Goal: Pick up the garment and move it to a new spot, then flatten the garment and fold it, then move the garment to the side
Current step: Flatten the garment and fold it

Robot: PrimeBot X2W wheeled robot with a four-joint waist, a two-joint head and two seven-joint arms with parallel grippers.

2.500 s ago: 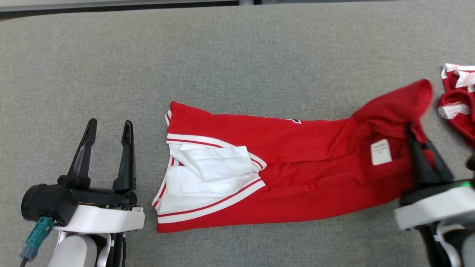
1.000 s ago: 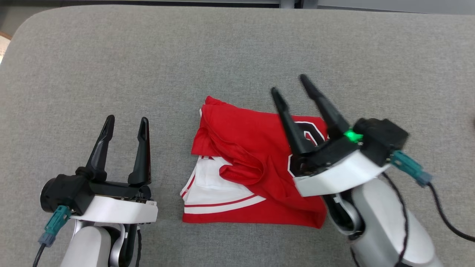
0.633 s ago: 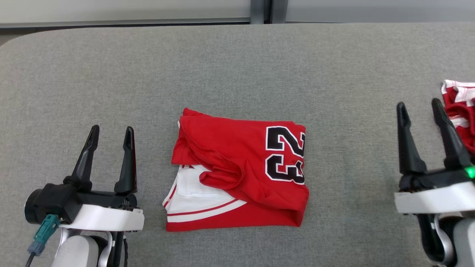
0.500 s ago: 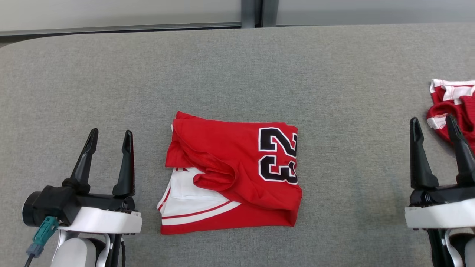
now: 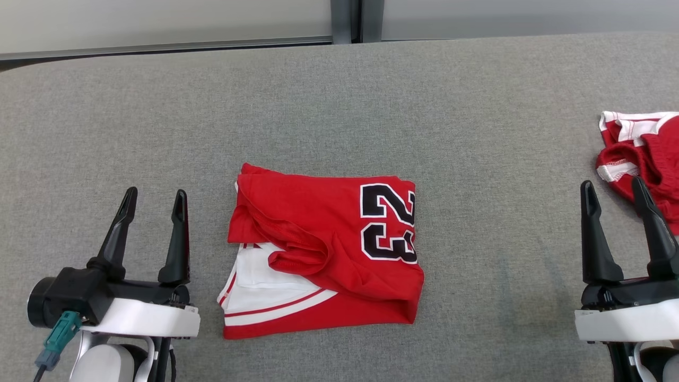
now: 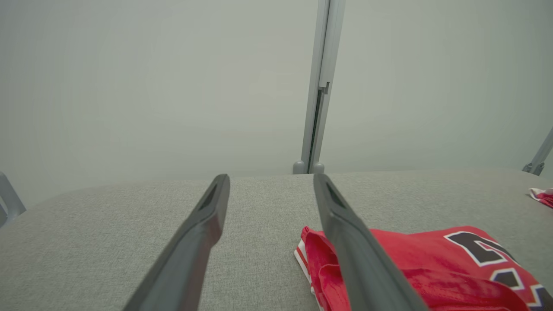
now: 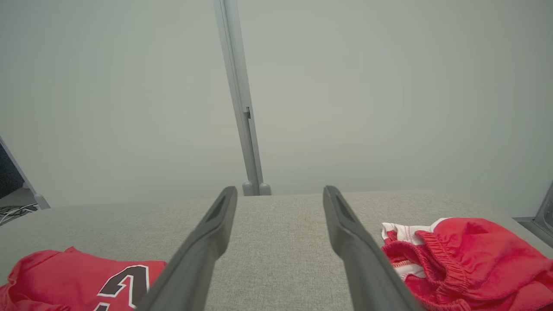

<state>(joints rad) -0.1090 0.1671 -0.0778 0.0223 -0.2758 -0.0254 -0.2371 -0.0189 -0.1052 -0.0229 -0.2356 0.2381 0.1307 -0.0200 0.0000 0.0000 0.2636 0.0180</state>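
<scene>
Garment (image 5: 323,249), red jersey w/ black 23, lies folded mid-worktop (image 5: 371,106), white-trimmed end toward the L side. L fingers (image 5: 177,233) are spread apart, holding nothing, just beside its L edge, not touching. R fingers (image 5: 591,233) are also spread and empty, well apart from it, near a second red-and-white cloth (image 5: 644,159) bunched at the worktop's R edge.

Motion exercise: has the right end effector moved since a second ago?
Yes: the right end effector has shifted slightly; it still stands clear to the folded jersey's right, by the red shorts.
</scene>
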